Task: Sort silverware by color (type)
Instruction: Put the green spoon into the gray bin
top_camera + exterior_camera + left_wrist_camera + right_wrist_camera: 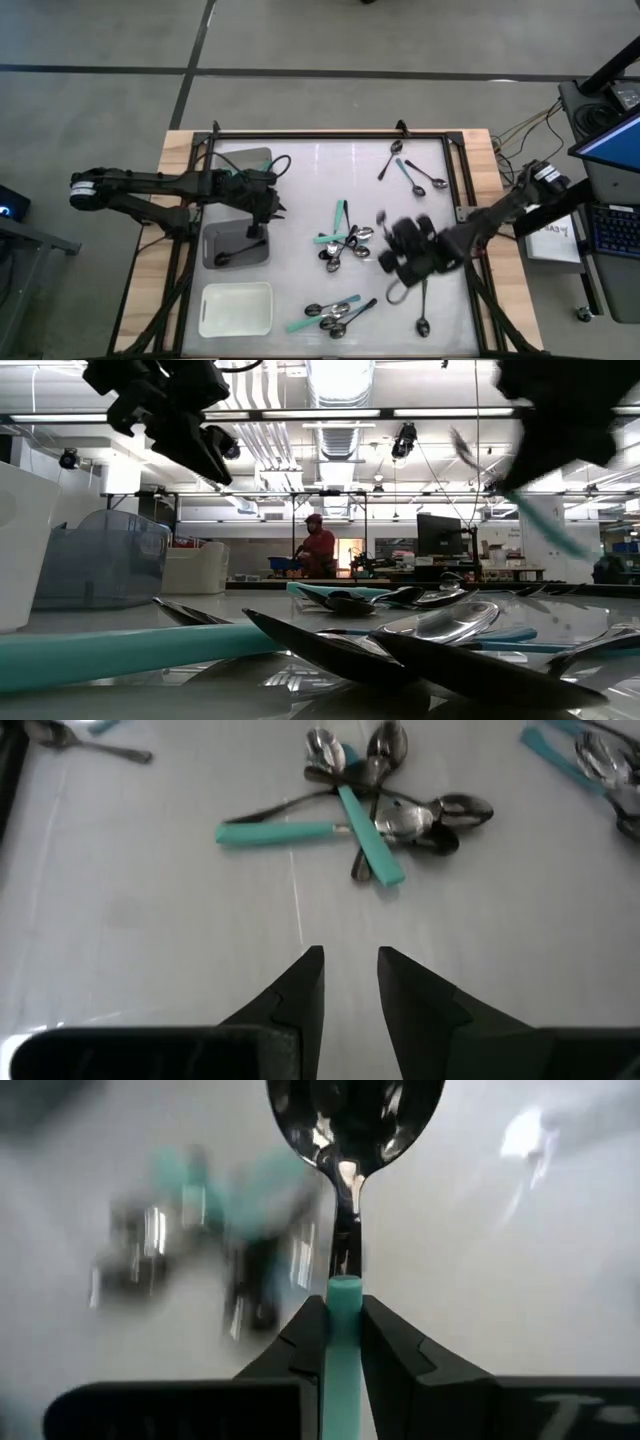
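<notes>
Spoons lie in loose heaps on the white table: a middle heap with teal, black and silver handles, a near heap, and a few at the far right. A black-handled spoon lies in the grey tray. My left gripper hovers by the tray's far right corner, slightly open and holding nothing. My right gripper, blurred with motion, is right of the middle heap and shut on a teal-handled spoon. My right gripper pinches the spoon's teal handle between its two fingers, close to where the teal part meets the metal neck. The spoon lies along the fingers, with its shiny bowl sticking out ahead of them. It is lifted clear of the table.
A white tray sits at the near left, below the grey one. A clear bin stands under the left arm at the far left. A single spoon lies near the right gripper. A black frame borders the table. A person stands far off in the room.
</notes>
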Motion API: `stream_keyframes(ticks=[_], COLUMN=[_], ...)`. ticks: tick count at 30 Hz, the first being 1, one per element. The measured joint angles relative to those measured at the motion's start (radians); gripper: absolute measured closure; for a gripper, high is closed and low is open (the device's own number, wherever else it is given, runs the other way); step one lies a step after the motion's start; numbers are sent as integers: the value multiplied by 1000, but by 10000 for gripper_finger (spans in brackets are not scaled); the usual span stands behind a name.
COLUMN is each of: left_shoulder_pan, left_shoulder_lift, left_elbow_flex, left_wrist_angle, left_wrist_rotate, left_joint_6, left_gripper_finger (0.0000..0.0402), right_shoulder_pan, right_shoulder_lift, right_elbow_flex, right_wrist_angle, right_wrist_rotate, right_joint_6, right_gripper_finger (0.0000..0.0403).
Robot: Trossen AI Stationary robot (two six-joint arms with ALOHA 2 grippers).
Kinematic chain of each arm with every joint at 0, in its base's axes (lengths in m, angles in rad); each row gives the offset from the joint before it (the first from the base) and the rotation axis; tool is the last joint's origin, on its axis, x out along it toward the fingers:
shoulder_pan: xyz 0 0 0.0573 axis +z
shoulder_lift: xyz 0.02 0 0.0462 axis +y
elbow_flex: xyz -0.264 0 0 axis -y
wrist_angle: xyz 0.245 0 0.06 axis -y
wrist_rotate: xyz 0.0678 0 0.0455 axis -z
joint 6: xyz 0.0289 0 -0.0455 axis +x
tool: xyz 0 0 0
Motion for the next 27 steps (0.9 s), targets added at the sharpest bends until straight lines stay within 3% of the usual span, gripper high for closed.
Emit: stream_keyframes(ticks=[4,8,12,17,27], left_shoulder_pan=[0,0,-1,0,5], left_shoulder_lift=[0,0,0,0,48], left_elbow_flex=[0,0,0,-1,-24], left_wrist_angle=[94,225,358,507,751], left_wrist_rotate=[0,-6,-107,-297,-313], left_joint_6=[-3,-16,-62,-141,-135], left_gripper_finger=[322,322,322,322,322], right_shoulder_pan=[-134,-257,-342,-411,-510], right_shoulder_lift=[-22,2,61,133,254], right_elbow_flex=[0,1,1,0,0], right_wrist_angle=[190,467,712,960,1431], right_wrist_rotate=[169,193,189,183,128], right_joint_6=[-340,-709,-1002,-1243,-1589], right_gripper_finger=[372,372,372,372,372])
